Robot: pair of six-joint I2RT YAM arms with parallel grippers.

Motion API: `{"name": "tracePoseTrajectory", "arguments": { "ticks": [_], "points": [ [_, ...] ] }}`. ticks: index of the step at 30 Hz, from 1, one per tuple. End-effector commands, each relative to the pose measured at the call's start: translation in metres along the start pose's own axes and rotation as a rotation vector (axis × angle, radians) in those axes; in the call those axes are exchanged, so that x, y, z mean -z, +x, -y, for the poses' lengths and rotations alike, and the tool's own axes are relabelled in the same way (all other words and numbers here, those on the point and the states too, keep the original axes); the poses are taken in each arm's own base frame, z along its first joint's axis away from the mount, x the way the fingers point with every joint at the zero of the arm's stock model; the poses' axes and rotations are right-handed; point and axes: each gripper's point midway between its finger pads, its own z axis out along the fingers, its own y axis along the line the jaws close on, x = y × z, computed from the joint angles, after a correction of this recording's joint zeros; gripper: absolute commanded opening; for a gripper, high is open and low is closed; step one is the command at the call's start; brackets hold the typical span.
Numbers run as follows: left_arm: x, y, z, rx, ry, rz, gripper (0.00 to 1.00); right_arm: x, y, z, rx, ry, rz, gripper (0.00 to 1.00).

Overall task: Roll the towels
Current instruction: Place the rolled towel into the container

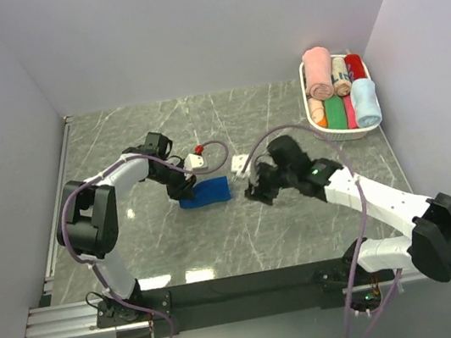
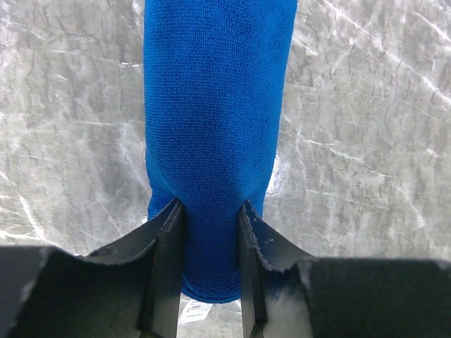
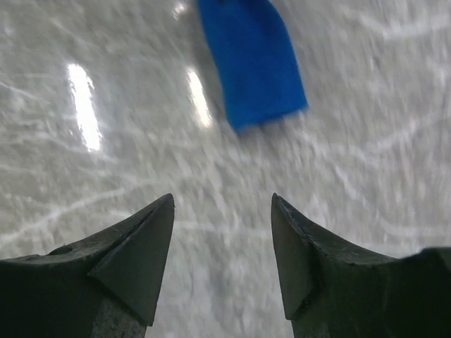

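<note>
The royal blue towel (image 1: pixel 206 193) lies rolled on the marble table, left of centre. My left gripper (image 1: pixel 184 188) is shut on its left end; in the left wrist view the roll (image 2: pixel 215 120) runs up from between the two fingers (image 2: pixel 169 246). My right gripper (image 1: pixel 254 188) is open and empty, just right of the towel; its wrist view shows the towel's end (image 3: pixel 254 60) ahead of the spread fingertips. The pale blue towel (image 1: pixel 365 102) lies rolled in the white basket (image 1: pixel 314 119) at the back right.
The basket also holds rolled pink (image 1: pixel 318 71), red (image 1: pixel 354 65) and green (image 1: pixel 336 114) towels. Grey walls close in the table on the left, back and right. A small white tag (image 2: pixel 189 310) shows under the roll.
</note>
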Motion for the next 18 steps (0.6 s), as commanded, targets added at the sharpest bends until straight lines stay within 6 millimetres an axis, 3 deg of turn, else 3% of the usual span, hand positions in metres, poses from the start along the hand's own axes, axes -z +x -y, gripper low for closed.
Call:
{"name": "tracePoseTrajectory", "arguments": {
  "ticks": [1,2,6,7,8,9,12,18],
  "points": [
    [-0.009,0.032,0.003,0.068,0.031,-0.098,0.23,-0.021,-0.025,0.005,0.159,0.069,0.039,0.64],
    [-0.009,0.032,0.002,0.068,0.03,-0.098,0.23,-0.03,-0.033,-0.007,0.195,0.045,0.047,0.66],
    [-0.011,0.035,-0.002,0.089,0.033,-0.097,0.23,-0.063,-0.047,-0.008,0.277,0.082,0.064,0.69],
    [-0.012,0.035,-0.003,0.092,0.035,-0.097,0.23,-0.074,-0.039,-0.009,0.275,0.075,0.033,0.69],
    [-0.012,0.035,-0.004,0.094,0.033,-0.096,0.23,-0.081,-0.044,-0.01,0.276,0.079,0.047,0.69],
    [-0.012,0.035,-0.005,0.094,0.032,-0.094,0.23,-0.085,-0.056,-0.006,0.277,0.094,0.071,0.69],
    [-0.013,0.034,-0.009,0.102,0.035,-0.091,0.23,-0.11,-0.057,-0.003,0.278,0.103,0.053,0.7],
    [-0.016,0.034,-0.013,0.106,0.035,-0.093,0.23,-0.136,-0.059,0.008,0.32,0.156,0.046,0.72]
  ]
}}
